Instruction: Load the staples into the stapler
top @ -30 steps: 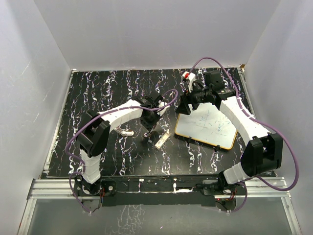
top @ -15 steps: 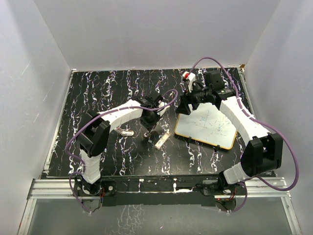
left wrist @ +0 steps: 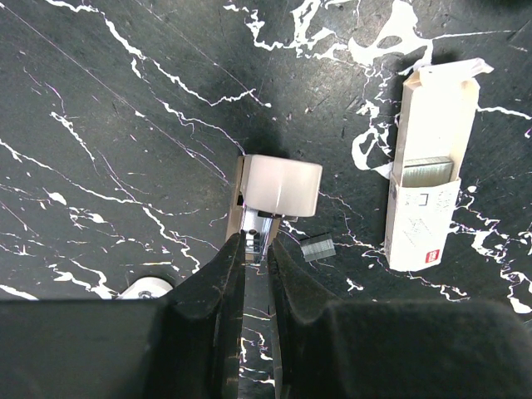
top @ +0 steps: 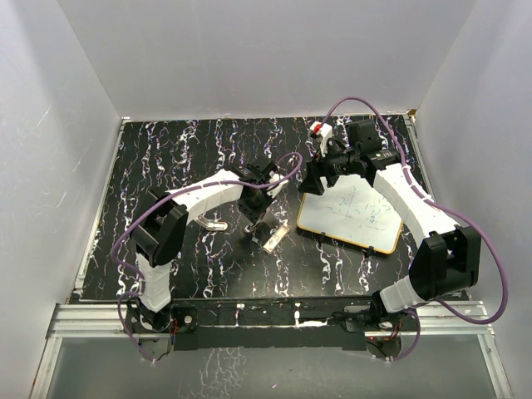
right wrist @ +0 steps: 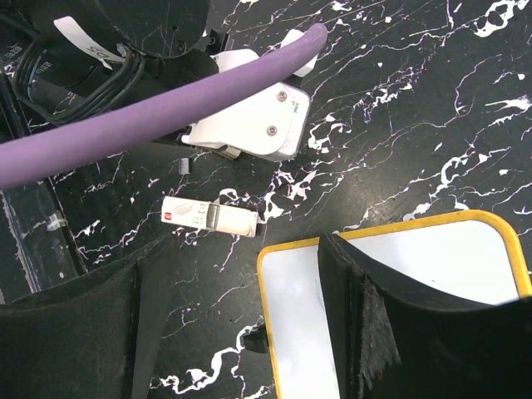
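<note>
Across the black marbled table, the yellow-rimmed whiteboard lies at 3 o'clock of centre. The right gripper hovers over the board's corner, its jaws spread wide with nothing between them. The left gripper, near the table's centre, is pinched tight on the end of the stapler. At 3 o'clock of the stapler in the left wrist view lies the staples box, its flap open and staples showing inside. Between them sits a short loose strip of staples, touching neither.
</note>
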Robot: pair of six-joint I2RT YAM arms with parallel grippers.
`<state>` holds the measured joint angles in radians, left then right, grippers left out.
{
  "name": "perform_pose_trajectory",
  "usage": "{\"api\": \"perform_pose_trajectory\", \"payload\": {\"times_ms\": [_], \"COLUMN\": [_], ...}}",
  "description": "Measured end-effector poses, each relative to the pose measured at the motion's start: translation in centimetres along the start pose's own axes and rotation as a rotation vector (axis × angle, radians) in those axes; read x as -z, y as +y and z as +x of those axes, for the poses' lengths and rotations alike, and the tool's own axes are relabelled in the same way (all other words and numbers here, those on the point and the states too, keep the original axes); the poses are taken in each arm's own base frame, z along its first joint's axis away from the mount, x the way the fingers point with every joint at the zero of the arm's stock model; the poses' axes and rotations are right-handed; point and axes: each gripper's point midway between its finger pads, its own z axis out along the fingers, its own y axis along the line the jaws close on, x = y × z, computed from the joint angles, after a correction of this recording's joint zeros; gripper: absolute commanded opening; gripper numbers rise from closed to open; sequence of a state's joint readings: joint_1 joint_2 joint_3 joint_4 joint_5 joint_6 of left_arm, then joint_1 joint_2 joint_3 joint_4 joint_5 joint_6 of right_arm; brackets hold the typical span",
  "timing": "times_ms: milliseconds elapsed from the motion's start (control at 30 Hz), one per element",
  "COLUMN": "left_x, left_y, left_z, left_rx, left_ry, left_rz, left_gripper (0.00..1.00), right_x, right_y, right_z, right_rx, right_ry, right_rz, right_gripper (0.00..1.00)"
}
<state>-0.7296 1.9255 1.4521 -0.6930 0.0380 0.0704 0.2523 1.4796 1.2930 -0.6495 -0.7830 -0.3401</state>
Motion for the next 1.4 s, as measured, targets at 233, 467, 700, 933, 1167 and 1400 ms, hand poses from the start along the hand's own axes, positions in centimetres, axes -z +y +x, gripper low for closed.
{"api": "perform_pose_trajectory", "payload": {"times_ms": [233, 467, 700, 933, 1167, 1400], "left_x": [-0.13, -0.14, -0.60, -0.73, -0.72, -0.65], "left_y": [-0.01, -0.02, -0.08, -0.08, -0.09, -0.17], "left_z": [0.24, 0.24, 0.47, 0.60, 0.60, 0.62], "left_rx": [0.000, 0.000, 0.001, 0.001, 0.001, 0.001], "left_ry": [0.007, 0.007, 0.020, 0.026, 0.026, 0.028], "left_rz": [0.000, 0.001, 0.005, 0.006, 0.006, 0.011], "left_gripper": [0.00, 0.00, 0.00, 0.00, 0.00, 0.00], "right_x": [0.00, 0.00, 0.00, 0.00, 0.00, 0.00], "right_y": [0.00, 0.00, 0.00, 0.02, 0.03, 0.03], "right_z": [0.00, 0.00, 0.01, 0.00, 0.00, 0.00], "right_rx": [0.000, 0.000, 0.000, 0.000, 0.000, 0.000], "right_ry": [0.000, 0.000, 0.000, 0.000, 0.000, 0.000], "right_rz": [0.000, 0.000, 0.000, -0.001, -0.002, -0.002], "right_gripper": [0.70, 0.70, 0.70, 0.70, 0.70, 0.70]}}
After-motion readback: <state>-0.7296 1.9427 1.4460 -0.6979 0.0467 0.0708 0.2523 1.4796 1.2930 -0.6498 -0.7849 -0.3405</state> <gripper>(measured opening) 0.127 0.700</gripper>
